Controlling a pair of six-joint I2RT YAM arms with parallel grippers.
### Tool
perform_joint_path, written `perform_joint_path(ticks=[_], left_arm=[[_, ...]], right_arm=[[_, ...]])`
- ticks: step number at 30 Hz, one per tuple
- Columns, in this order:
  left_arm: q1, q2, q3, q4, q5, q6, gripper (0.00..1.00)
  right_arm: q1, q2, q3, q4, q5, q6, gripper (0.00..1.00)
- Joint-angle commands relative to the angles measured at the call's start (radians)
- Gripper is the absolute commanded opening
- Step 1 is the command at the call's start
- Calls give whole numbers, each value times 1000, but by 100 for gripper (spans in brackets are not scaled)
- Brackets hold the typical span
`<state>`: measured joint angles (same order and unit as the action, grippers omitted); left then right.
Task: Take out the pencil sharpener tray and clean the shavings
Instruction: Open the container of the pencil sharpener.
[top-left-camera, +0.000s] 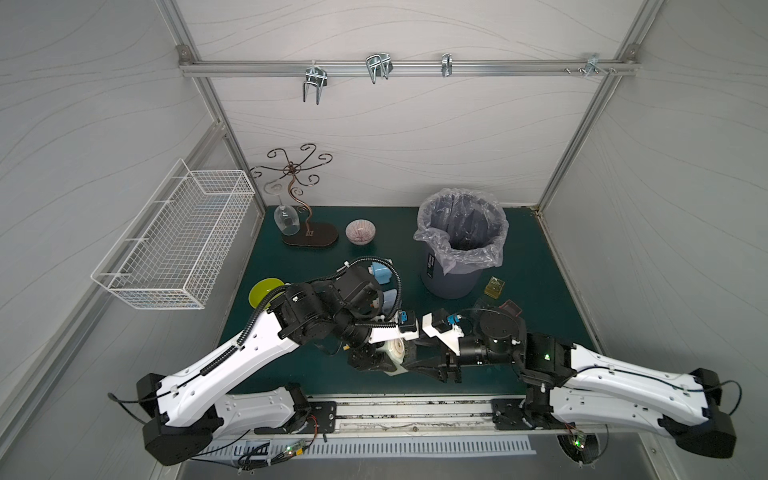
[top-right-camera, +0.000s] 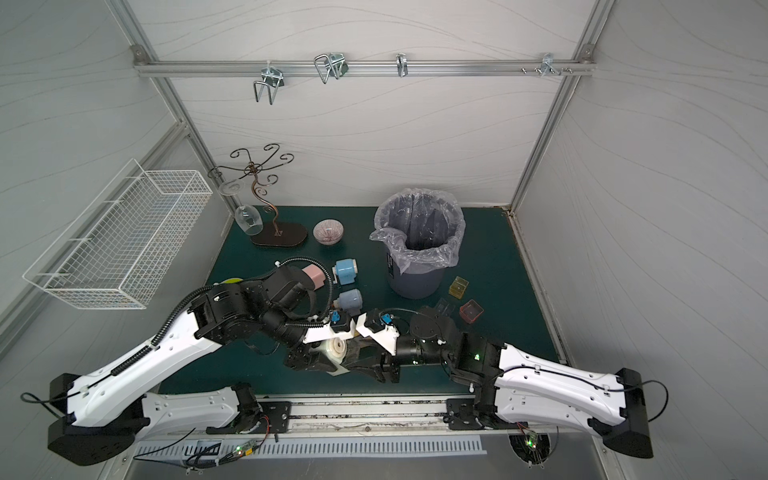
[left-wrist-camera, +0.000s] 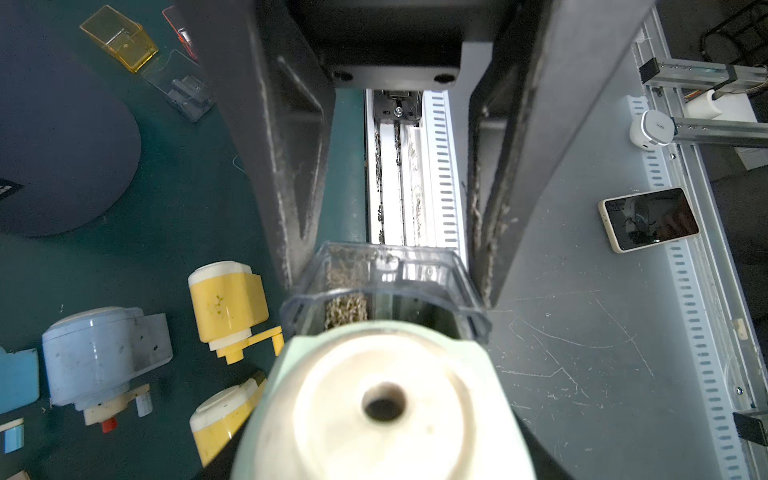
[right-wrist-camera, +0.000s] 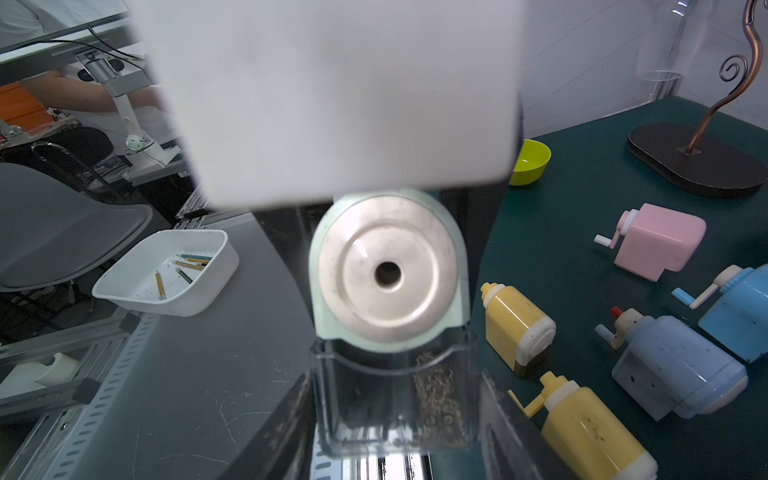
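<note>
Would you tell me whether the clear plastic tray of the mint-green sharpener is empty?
Not empty: the clear plastic tray holds a clump of tan-brown shavings.

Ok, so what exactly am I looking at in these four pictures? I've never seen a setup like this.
Two white-and-black robot arms, left and right, work over a dark green table. Two pictures look down from an overhead camera. The other two come from a camera on each arm's wrist.

The left gripper is shut on a mint-green pencil sharpener with a round cream face. The right gripper pinches the clear plastic tray at the sharpener's base, and tan shavings lie inside it.

Nearby stand a grey plastic-lined bin, a pink sharpener, a blue sharpener and a yellow sharpener. A loose yellow tray and a red tray lie beside the bin.
</note>
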<state>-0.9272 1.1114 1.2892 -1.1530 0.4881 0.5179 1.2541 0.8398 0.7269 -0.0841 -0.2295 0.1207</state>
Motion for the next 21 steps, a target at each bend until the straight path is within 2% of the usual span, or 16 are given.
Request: perform_joint_path(ticks=[1,14,21], left_arm=[[-5,13,-9,-82,-53,-29,0],[-10,-21,-10,-86,-89,-27,0],[-9,-44,-9,-97,-115,-32,0]], right_arm=[[-36,-30,0,-28,29,23,0],[-65,-129,-24,-96,-20,12,0],[-65,-210,-54,-125,-3,0,0]])
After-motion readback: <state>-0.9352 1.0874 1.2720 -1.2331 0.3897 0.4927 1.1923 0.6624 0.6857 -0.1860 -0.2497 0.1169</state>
